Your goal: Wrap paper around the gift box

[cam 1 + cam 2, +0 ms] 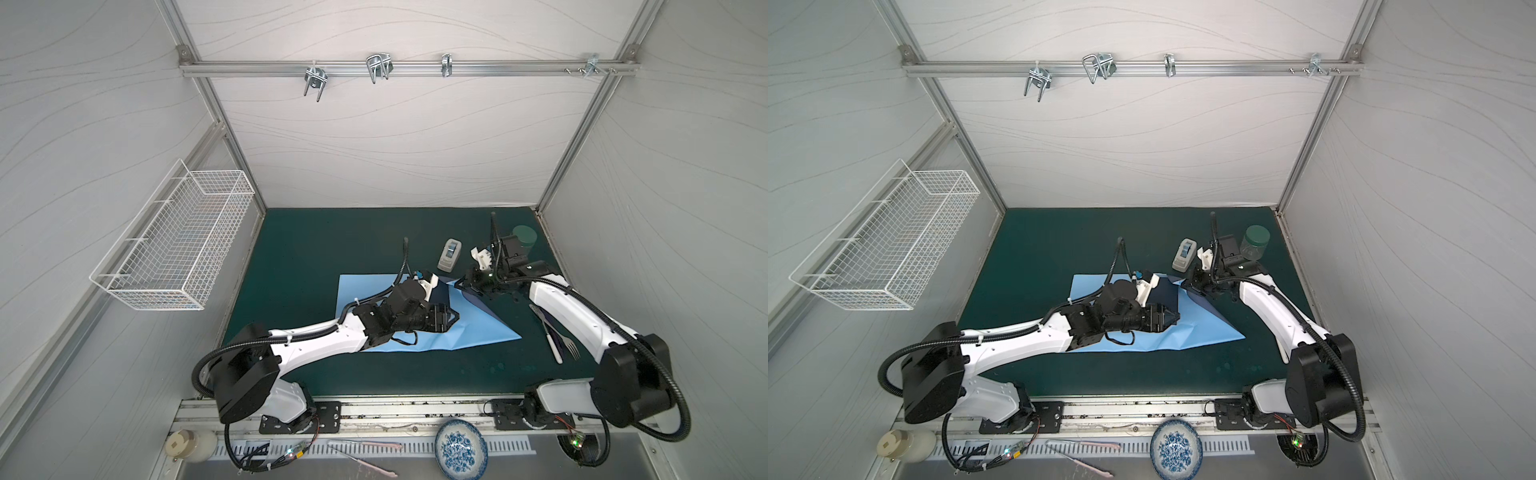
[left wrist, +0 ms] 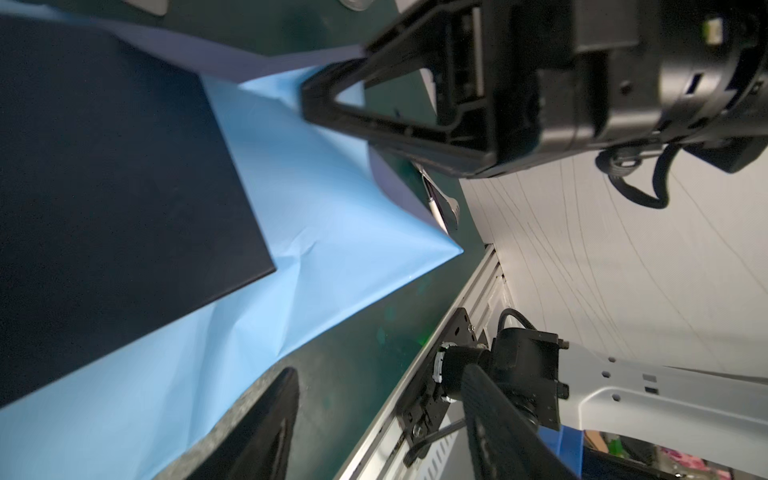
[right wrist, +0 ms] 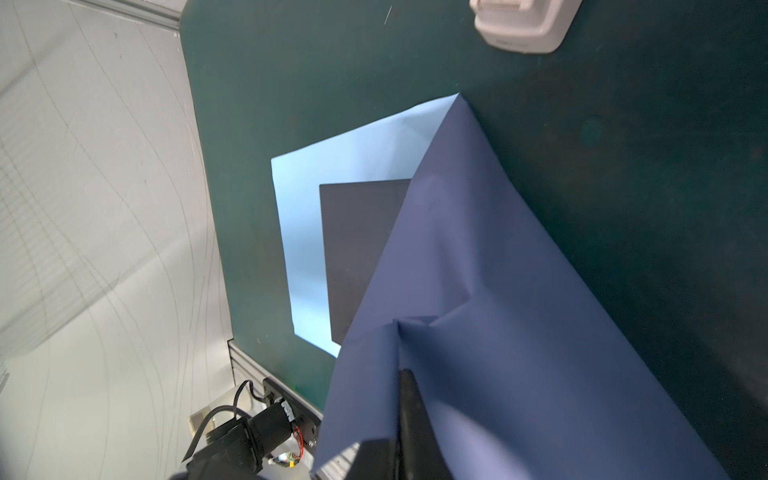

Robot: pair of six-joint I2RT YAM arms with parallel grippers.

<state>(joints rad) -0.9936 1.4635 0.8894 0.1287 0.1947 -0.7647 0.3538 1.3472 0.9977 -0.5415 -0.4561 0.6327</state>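
Right pincer (image 3: 402, 372) clamped on edge of paper (image 3: 498, 291), that side raised off worktop (image 1: 332, 241), indigo underside showing. Left pincer (image 1: 451, 318) jaws apart, nothing between, low over gift box (image 2: 116, 166). Box flat on sky-blue face of sheet, mid-worktop, raised flap just beside it. White dispenser (image 1: 449, 253) behind, apart.

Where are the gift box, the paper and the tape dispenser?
gift box (image 2: 124, 166): left wrist view, middle of its dark top face.
paper (image 1: 465, 328): in a top view, its flat light-blue part.
tape dispenser (image 1: 450, 254): in a top view, its body.
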